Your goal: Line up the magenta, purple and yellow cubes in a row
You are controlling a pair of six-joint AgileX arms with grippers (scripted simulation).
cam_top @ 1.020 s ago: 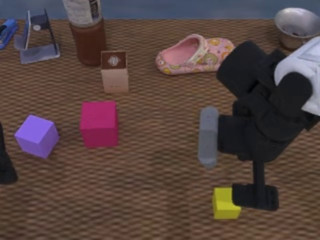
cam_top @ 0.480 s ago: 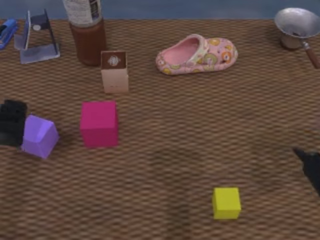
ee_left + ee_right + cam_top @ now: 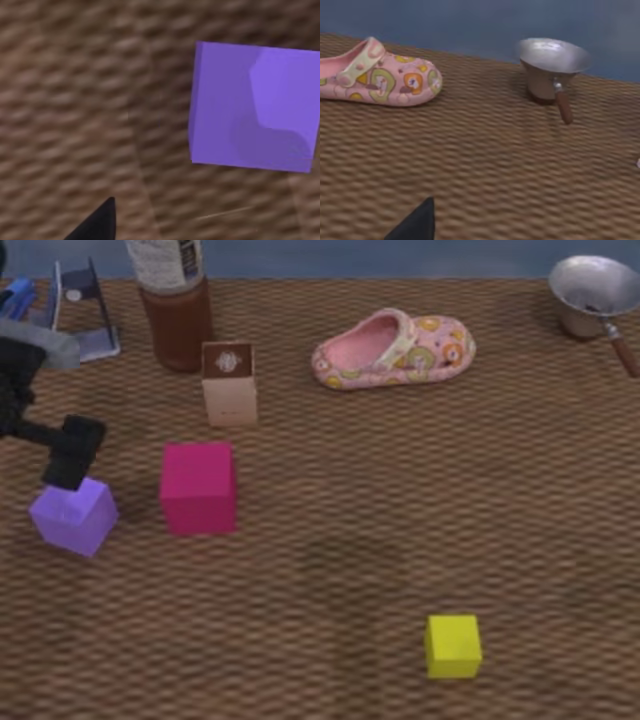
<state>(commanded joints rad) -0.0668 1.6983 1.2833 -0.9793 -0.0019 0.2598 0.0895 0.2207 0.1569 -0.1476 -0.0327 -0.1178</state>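
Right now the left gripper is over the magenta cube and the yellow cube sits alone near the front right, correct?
Not quite. The left gripper is over the purple cube, not the magenta cube, as the top view shows. The yellow cube does sit alone near the front right.

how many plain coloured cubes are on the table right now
3. The purple cube sits at the table's left edge under the left hand, the magenta cube just right of it, the yellow cube near the front right. None seem hidden.

Three cubes (image 3: 199,487), one carton (image 3: 229,385), one shoe (image 3: 391,348), perhaps one pan (image 3: 594,292).
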